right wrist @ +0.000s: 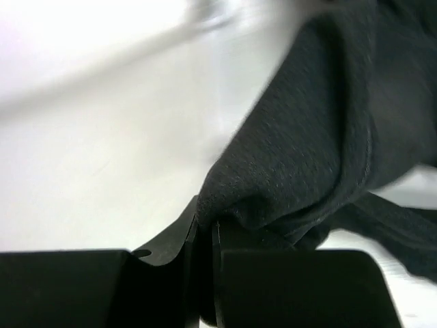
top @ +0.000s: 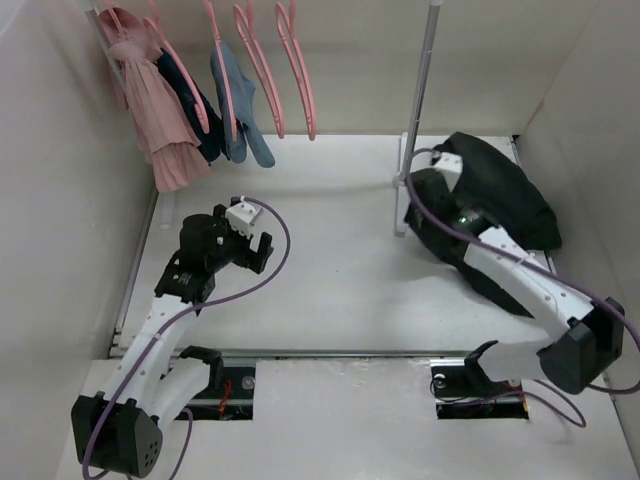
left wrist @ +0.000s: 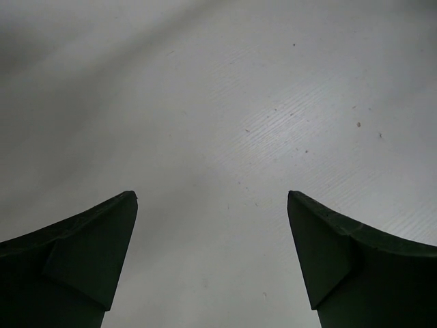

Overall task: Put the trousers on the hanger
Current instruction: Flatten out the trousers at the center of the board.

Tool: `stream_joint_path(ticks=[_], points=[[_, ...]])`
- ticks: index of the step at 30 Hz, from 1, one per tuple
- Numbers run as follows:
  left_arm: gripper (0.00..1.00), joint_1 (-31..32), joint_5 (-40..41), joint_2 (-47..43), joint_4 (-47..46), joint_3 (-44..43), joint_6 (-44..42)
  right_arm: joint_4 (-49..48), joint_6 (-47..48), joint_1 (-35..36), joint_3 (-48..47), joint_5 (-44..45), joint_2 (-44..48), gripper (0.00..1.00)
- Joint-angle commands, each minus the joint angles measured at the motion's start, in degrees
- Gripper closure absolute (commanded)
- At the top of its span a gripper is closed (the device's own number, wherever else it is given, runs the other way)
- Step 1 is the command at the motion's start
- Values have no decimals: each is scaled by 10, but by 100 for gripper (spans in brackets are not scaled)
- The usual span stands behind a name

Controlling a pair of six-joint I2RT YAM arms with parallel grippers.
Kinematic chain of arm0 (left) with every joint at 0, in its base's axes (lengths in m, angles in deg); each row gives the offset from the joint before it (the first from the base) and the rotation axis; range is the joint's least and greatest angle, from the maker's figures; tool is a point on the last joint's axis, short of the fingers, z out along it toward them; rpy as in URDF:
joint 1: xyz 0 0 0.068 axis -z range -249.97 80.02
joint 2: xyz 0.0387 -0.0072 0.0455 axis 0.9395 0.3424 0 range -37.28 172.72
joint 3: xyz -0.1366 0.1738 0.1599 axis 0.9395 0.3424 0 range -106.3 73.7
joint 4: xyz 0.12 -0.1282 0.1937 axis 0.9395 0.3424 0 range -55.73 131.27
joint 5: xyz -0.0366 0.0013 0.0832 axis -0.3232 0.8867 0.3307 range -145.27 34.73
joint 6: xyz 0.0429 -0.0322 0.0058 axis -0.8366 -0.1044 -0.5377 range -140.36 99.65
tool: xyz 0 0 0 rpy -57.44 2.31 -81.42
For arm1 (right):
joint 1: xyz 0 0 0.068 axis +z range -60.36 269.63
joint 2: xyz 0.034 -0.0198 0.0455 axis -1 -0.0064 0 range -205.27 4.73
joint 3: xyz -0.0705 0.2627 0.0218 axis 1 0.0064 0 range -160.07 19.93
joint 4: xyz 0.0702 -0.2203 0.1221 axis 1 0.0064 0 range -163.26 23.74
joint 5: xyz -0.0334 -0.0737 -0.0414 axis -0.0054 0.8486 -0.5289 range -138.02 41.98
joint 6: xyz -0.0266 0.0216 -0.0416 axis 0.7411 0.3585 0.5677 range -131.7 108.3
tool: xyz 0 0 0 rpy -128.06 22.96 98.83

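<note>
The black trousers [top: 505, 200] lie in a heap at the right back of the table. My right gripper [top: 418, 196] is at the heap's left edge. In the right wrist view the gripper [right wrist: 208, 225] is shut on a fold of the trousers [right wrist: 314, 130], which bulge up and to the right from the jaws. Empty pink hangers [top: 303, 85] hang on the rail at the back. My left gripper [top: 262, 250] hovers over bare table at the left, far from the trousers. Its fingers [left wrist: 95, 239] stand wide apart around nothing, so the gripper [left wrist: 212, 198] is open.
On the rail's left hang a pink garment [top: 165, 130], a dark navy one [top: 200, 115] and a blue-grey one [top: 243, 105]. A vertical rack pole [top: 420, 110] stands just left of the trousers. Walls close in on the left, back and right.
</note>
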Motion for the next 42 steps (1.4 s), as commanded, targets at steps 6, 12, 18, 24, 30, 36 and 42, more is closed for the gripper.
stream_joint_path(ticks=[6, 12, 18, 24, 30, 36, 42], points=[[0, -2, -64, -28, 56, -49, -47, -210, 40, 328, -8, -40, 14, 100], [0, -2, -138, -34, 134, -70, -102, -182, 106, 346, -133, -180, -90, 0], [0, 4, -151, 7, 197, -81, -188, -124, 33, 273, -54, -117, 2, 0], [0, 91, 9, 77, 157, -63, -232, 33, -96, 58, 53, -180, 78, 0], [0, 129, 119, 201, 92, -56, -289, 2, -64, -39, 151, -247, 84, 0], [32, 135, 90, 298, 131, -98, -300, -97, -21, -75, 209, -399, 4, 0], [68, 135, 45, 313, 195, -120, -339, -128, 20, -91, 188, -451, -41, 61]])
